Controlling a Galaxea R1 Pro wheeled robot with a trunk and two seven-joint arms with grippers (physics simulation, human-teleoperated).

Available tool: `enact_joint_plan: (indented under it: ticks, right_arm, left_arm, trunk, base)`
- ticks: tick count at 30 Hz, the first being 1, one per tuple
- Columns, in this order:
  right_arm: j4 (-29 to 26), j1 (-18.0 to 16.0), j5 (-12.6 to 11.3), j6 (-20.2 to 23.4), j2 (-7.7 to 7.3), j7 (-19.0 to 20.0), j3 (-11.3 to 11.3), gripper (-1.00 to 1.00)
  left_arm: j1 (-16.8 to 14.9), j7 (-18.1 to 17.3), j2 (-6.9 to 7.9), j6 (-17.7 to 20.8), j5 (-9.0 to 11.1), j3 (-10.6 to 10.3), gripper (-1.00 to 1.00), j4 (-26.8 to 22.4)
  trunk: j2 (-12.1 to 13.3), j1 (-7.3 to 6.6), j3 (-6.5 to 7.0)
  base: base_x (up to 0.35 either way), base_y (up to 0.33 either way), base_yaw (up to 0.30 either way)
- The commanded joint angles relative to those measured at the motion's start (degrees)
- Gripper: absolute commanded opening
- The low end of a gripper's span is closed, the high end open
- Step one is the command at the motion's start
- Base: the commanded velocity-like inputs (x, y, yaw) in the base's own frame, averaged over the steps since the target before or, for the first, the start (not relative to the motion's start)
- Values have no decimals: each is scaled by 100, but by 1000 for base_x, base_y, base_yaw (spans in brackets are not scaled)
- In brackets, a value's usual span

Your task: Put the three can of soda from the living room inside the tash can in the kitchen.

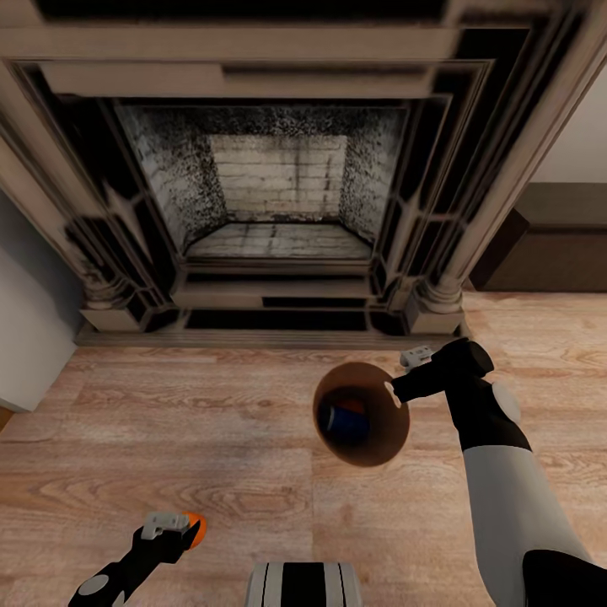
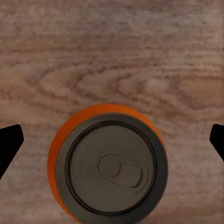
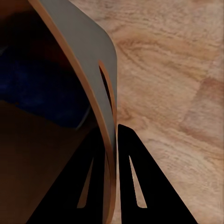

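While the head camera looks down at a light wood plank floor point(image 1: 169, 421) in front of a dark brick fireplace with a pale stone surround point(image 1: 278, 194), the left gripper point(image 1: 181, 531) sits low at the left of that view with an orange-red cylindrical soda can with a silver top point(image 1: 196, 529) at its tip. From the left wrist camera the same can point(image 2: 109, 165) shows end-on, its pull tab up, between the two black fingertips point(image 2: 9, 142); these stand well apart on either side with floor showing between each tip and the can, so the jaws are spread and not touching it there. The can rests on the floor and is not carried.

Further right, the small round tapered bin, pale grey outside and brown inside point(image 1: 384, 443), is tilted with its mouth toward the camera. Inside it lie a dark blue soda can point(image 1: 344, 423) and, just beside it, a second orange-red soda can point(image 1: 356, 405).

At the right, the right gripper point(image 1: 394, 389) meets the bin's rim. From the right wrist camera its two black fingers point(image 3: 135, 186) stand on either side of the bin's thin wall point(image 3: 91, 70), one inside and one outside, pinched on it, with the dark blue can a blur point(image 3: 37, 88) within.
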Motion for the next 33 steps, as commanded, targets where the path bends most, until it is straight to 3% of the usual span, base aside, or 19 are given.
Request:
enact_joint_plan:
  ticks: [1,13,19,33]
  right_arm:
    - [-2,-2,-80,67,-2,40,0,-100]
    - [-6,7,-83,67,0,44,16,-100]
    - [-6,14,-80,67,7,44,19,-100]
    - [-6,80,-80,67,1,44,12,-100]
  left_arm:
    - [0,0,0,-3,0,0,100,-1]
    - [0,1,0,-12,0,0,100,-3]
    - [0,-6,0,12,7,4,100,-1]
    - [0,-5,3,20,13,11,100,6]
  trunk:
    - [0,-1,-5]
    - [0,-1,-66]
    - [-8,15,-219]
    - [-8,15,-223]
  base:
    - [0,0,0]
    - [0,0,0]
    - [0,0,0]
    - [0,0,0]
